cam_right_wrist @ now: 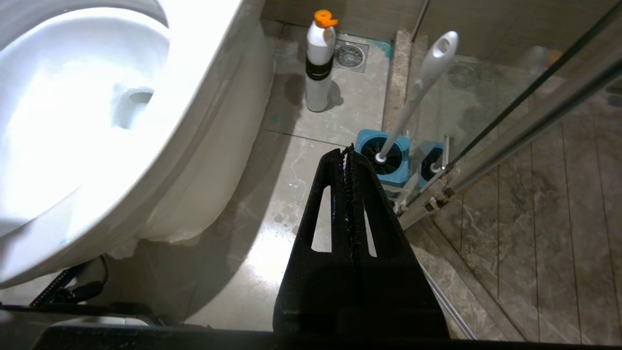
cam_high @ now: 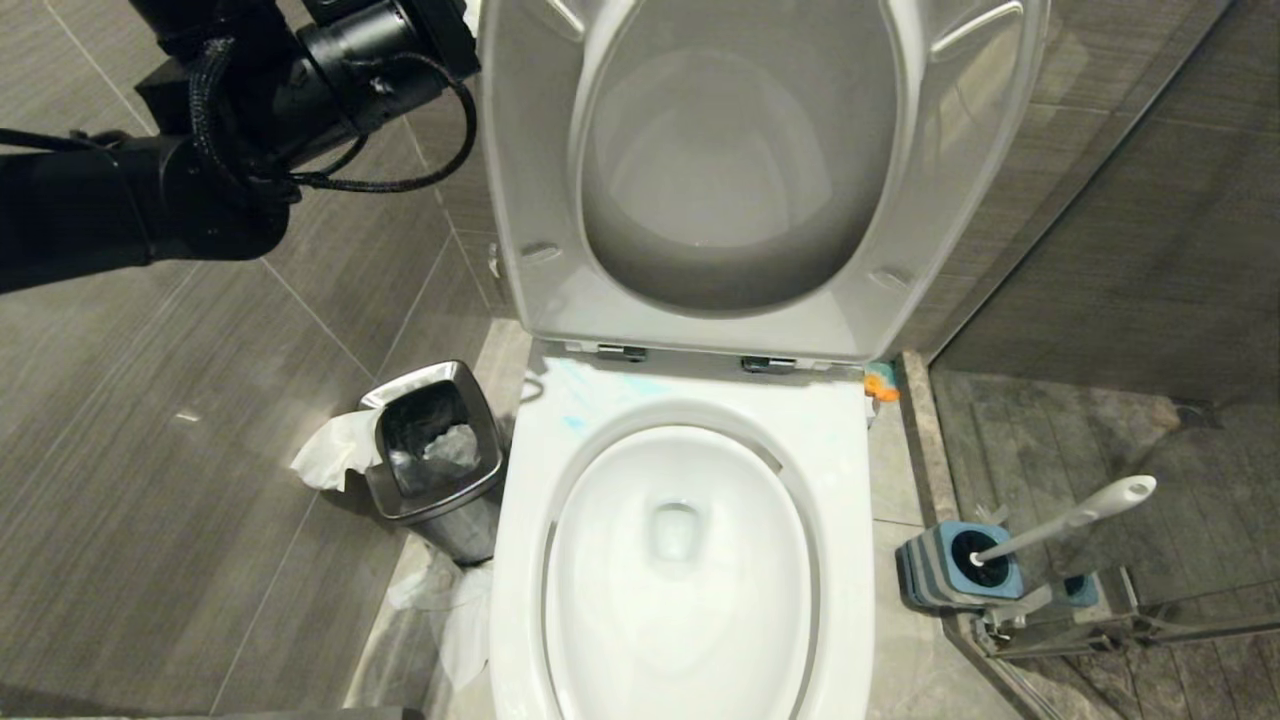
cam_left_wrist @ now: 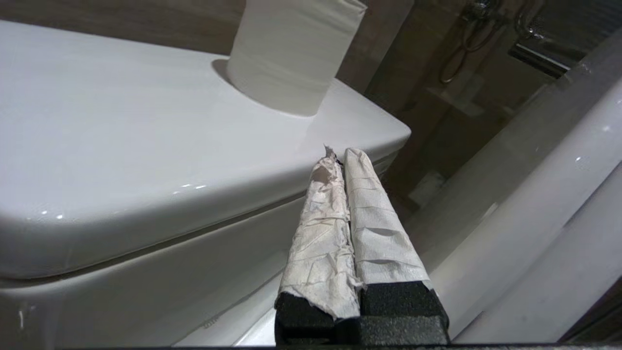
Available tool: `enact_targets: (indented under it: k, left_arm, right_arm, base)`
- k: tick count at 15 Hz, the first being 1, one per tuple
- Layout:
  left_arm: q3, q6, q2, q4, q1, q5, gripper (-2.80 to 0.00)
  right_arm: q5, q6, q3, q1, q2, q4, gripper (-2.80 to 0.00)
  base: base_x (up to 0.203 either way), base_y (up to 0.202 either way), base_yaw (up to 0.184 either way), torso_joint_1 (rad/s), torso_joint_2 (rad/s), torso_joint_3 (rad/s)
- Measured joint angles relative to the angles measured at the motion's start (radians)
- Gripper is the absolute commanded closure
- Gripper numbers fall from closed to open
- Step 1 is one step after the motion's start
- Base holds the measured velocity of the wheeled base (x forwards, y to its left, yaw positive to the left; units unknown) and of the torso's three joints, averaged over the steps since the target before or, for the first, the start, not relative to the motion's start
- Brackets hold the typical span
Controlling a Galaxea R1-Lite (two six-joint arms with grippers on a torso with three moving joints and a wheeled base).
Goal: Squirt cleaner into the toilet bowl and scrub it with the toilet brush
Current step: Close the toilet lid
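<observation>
While grey tiles cover the floor (cam_high: 150,480), we see the toilet brush (cam_high: 1070,520) in its holder (cam_high: 955,570), the waste bin (cam_high: 435,455) at centre left holding paper; both grippers (cam_left_wrist: 340,155) (cam_right_wrist: 349,150) are pressed together, empty.

Toilet bowl (cam_high: 690,560): seat and lid raised, pale blue cleaner (cam_high: 575,422) smeared on rim
Toilet brush (cam_high: 1075,520): tilted in its holder (cam_high: 950,580)
Waste bin (cam_high: 432,455): left of bowl
</observation>
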State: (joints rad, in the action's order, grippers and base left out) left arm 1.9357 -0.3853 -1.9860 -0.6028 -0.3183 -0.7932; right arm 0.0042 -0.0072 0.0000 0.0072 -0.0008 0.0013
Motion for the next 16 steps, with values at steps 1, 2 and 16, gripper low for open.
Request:
enact_targets:
  k: [1, 2, 16]
  left_arm:
    - [0.0, -0.003, 0.004, -0.002, -0.002, 0.001, 0.0]
    - [-0.001, -0.005, 0.005, -0.002, -0.002, 0.001, 0.0]
    - [-0.116, -0.003, 0.054, 0.003, 0.023, 0.007, 0.0]
  right_arm:
    - [0.0, 0.0, 0.0, 0.0, 0.0, 0.0, 0.0]
    - [0.0, 0.0, 0.0, 0.0, 0.0, 0.0, 0.0]
    - [0.0, 0.0, 0.0, 0.0, 0.0, 0.0, 0.0]
  base:
    - [0.0, 0.0, 0.0, 0.0, 0.0, 0.0]
    - [0.0, 0.0, 0.0, 0.0, 0.0, 0.0]
    - [0.0, 0.0, 0.0, 0.0, 0.0, 0.0]
